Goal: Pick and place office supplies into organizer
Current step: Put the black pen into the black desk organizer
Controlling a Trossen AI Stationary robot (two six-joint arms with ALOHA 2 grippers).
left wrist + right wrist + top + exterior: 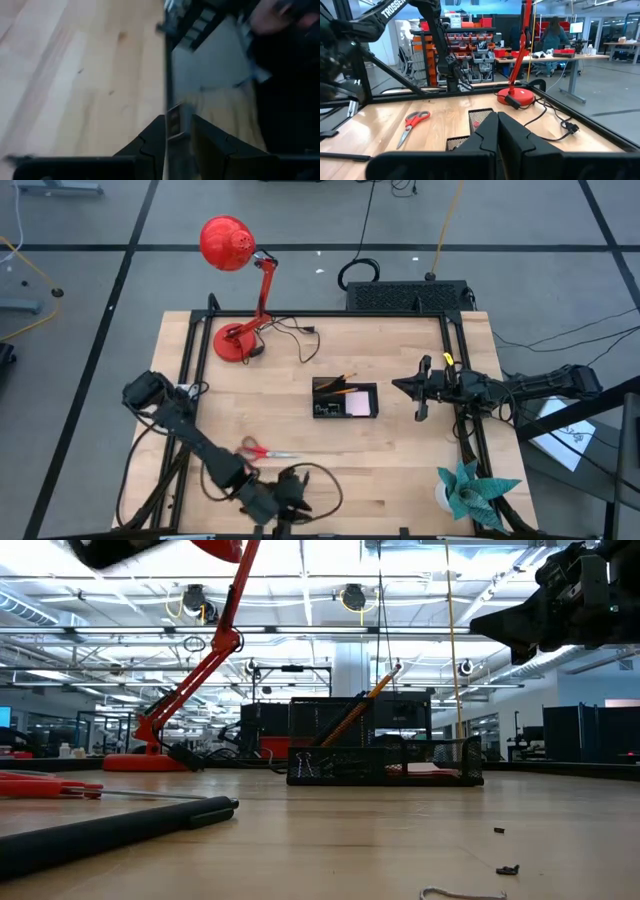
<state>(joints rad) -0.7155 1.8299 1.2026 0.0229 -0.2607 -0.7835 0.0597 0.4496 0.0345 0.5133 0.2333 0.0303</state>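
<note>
Our left gripper (178, 131) is clamped on a small clip (173, 121) between its fingers. Our right gripper (497, 131), fingers together, hovers with the organizer (481, 120) just ahead; scissors (263, 450) lie near the left arm.

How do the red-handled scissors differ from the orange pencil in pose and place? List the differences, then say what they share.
1. The red-handled scissors lie flat on the bare wooden table; the orange pencil stands leaning in the black mesh organizer.
2. The scissors rest near the left arm; the pencil sits mid-table, nearer the right gripper.

Shared: both are office supplies, and no gripper touches either.
</note>
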